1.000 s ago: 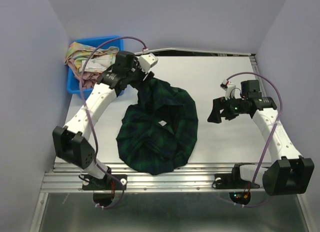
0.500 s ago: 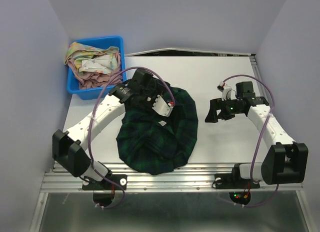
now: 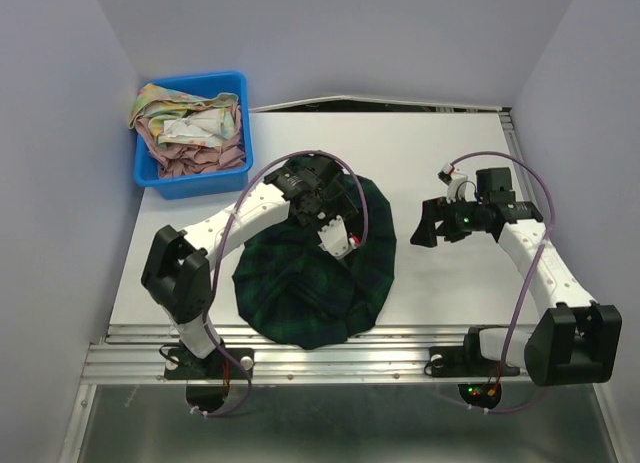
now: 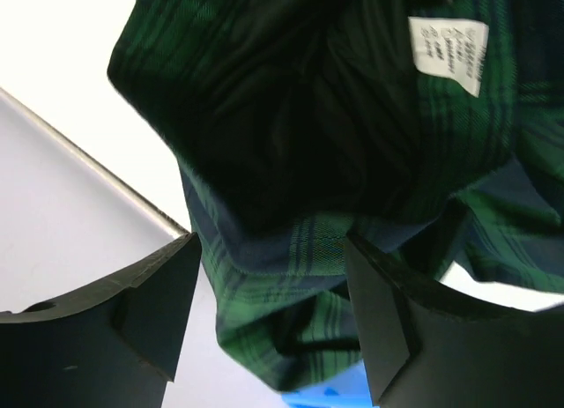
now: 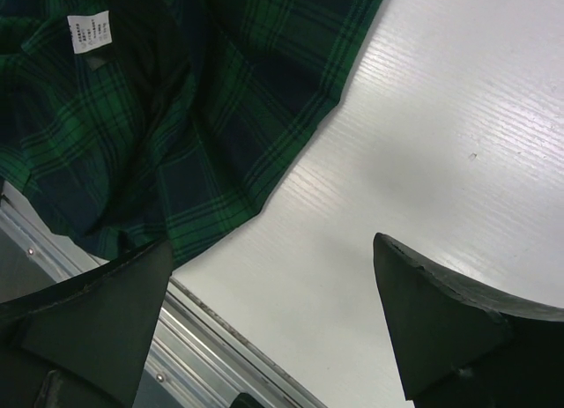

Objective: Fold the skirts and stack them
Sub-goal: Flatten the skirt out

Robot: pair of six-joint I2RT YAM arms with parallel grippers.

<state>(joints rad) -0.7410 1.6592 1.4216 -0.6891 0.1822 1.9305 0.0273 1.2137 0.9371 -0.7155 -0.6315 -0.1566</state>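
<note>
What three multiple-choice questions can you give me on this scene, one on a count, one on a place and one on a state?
1. How many skirts lie on the table?
A. one
B. two
C. three

2. Where is the floral skirt?
A. spread on the table
B. in the bin
C. hanging off the table's edge

3. How are the right fingers?
A. shut on cloth
B. open and empty
C. shut on the bin

Answers:
1 A, only the plaid skirt lies there.
2 B, its print shows bunched inside the blue walls.
3 B, they stand wide apart over bare table beside the plaid skirt.
</note>
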